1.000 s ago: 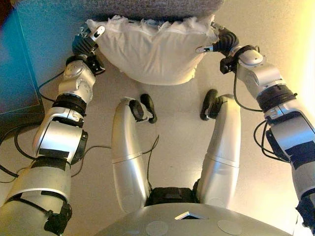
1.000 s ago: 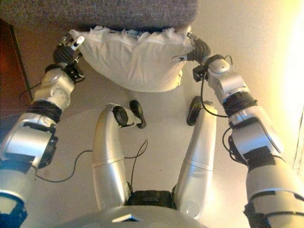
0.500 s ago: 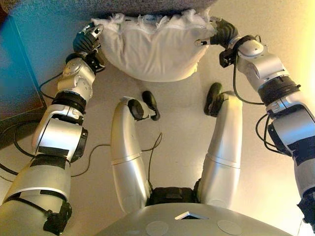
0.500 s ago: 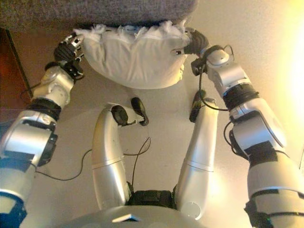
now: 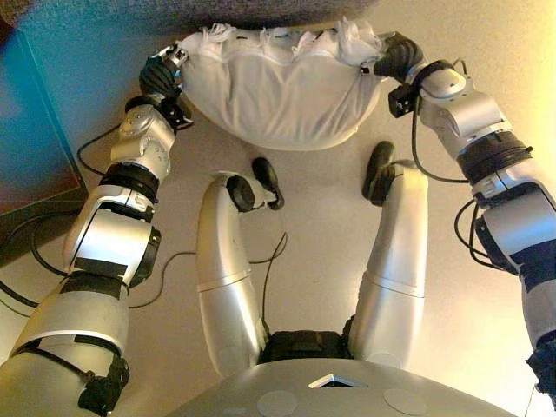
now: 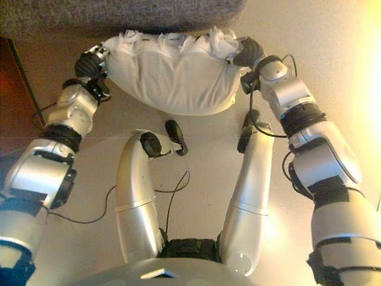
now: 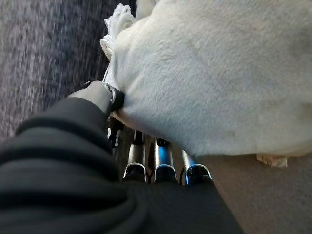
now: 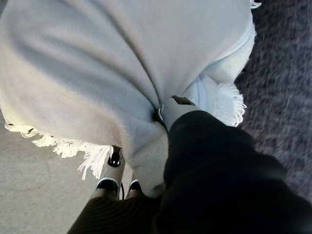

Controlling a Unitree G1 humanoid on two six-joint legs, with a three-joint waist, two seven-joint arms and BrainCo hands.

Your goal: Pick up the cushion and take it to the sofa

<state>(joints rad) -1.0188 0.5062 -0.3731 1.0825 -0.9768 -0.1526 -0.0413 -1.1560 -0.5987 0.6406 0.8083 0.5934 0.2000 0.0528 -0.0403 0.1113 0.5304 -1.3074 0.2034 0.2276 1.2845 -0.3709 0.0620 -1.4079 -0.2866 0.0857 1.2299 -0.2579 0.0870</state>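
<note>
A white cushion (image 5: 278, 95) with a fringed edge hangs between my two hands above the floor, just in front of the grey sofa (image 5: 217, 10) at the far side. My left hand (image 5: 161, 76) grips its left end. In the left wrist view the thumb (image 7: 105, 95) presses into the cloth and the fingers (image 7: 158, 158) lie under it. My right hand (image 5: 395, 59) grips the right end. In the right wrist view the thumb (image 8: 175, 105) digs into the cushion (image 8: 122, 63) and the fingers (image 8: 114, 158) curl beneath. The sofa's fabric (image 8: 287, 97) lies close behind.
A dark panel of furniture (image 5: 26, 113) stands at the left, near my left arm. Beige floor (image 5: 486, 52) runs to the right of the sofa and under the cushion.
The fingers that stood out from the cushion's ends have closed into the cloth. The cushion now sags rounder between the hands, and its top edge sits against the sofa's front.
</note>
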